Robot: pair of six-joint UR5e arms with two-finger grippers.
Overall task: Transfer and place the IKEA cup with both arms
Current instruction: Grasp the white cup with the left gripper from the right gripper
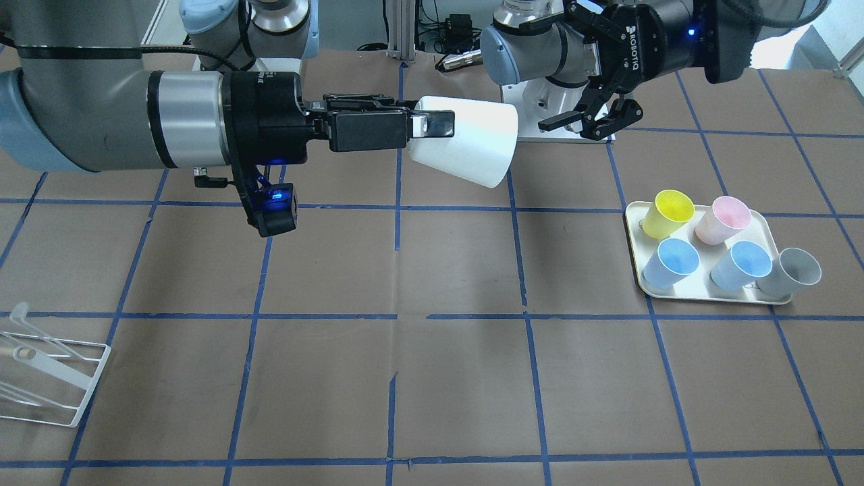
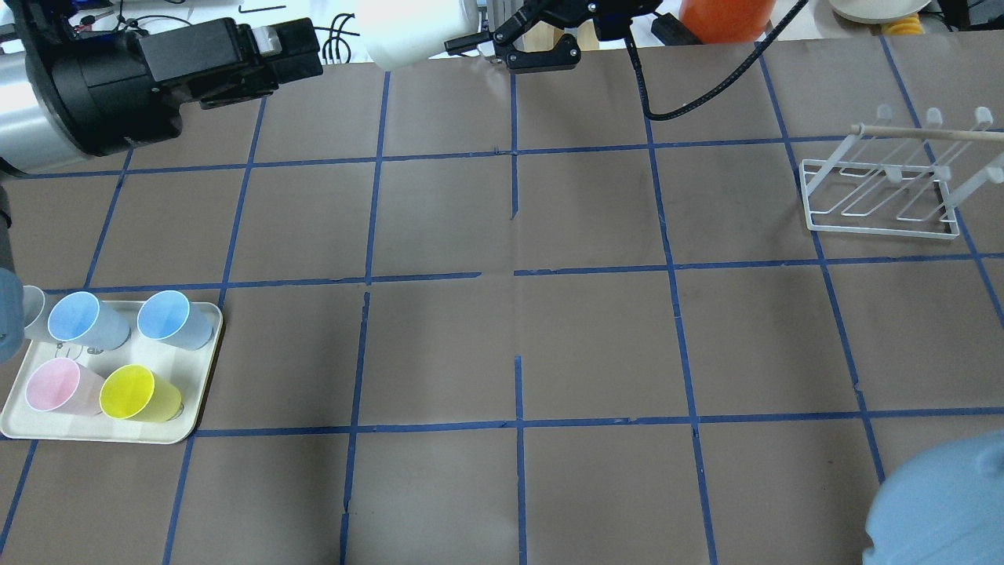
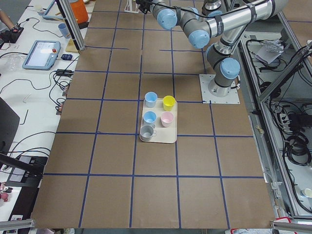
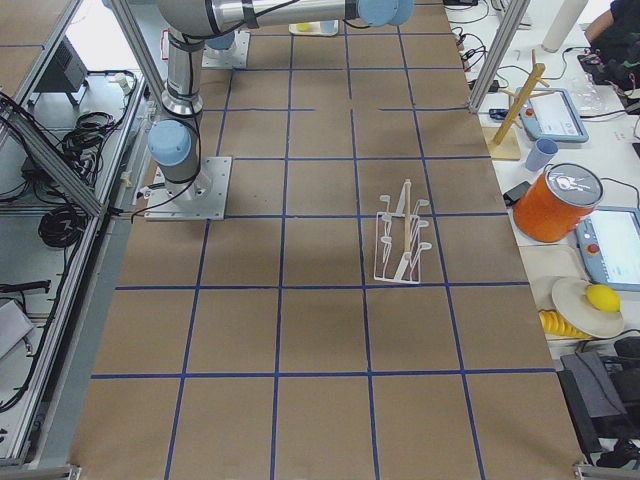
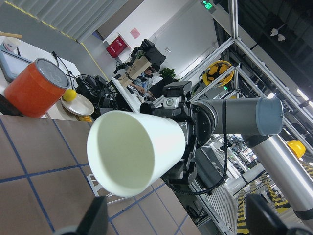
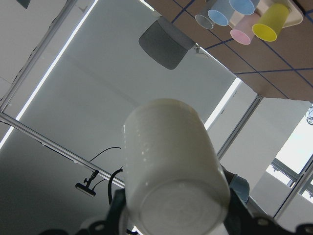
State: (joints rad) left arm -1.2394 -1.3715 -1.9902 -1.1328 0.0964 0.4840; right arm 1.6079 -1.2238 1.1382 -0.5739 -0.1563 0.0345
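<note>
The white IKEA cup (image 1: 472, 142) lies on its side in the air above the middle of the table, its mouth towards my left gripper. My right gripper (image 1: 432, 125) is shut on the cup's narrow base end. My left gripper (image 1: 590, 121) is open and empty, a short gap from the cup's rim. In the overhead view the cup (image 2: 416, 27) is at the top edge between the left gripper (image 2: 306, 55) and the right gripper (image 2: 478, 39). The left wrist view looks into the cup's mouth (image 5: 132, 156). The right wrist view shows its base (image 6: 171, 166).
A cream tray (image 1: 634, 243) on my left side holds a yellow cup (image 1: 667, 212), a pink cup (image 1: 722, 219), two blue cups and a grey cup (image 1: 796, 270). A white wire rack (image 2: 878, 196) stands on my right side. An orange container (image 2: 725, 16) sits beyond the table's far edge.
</note>
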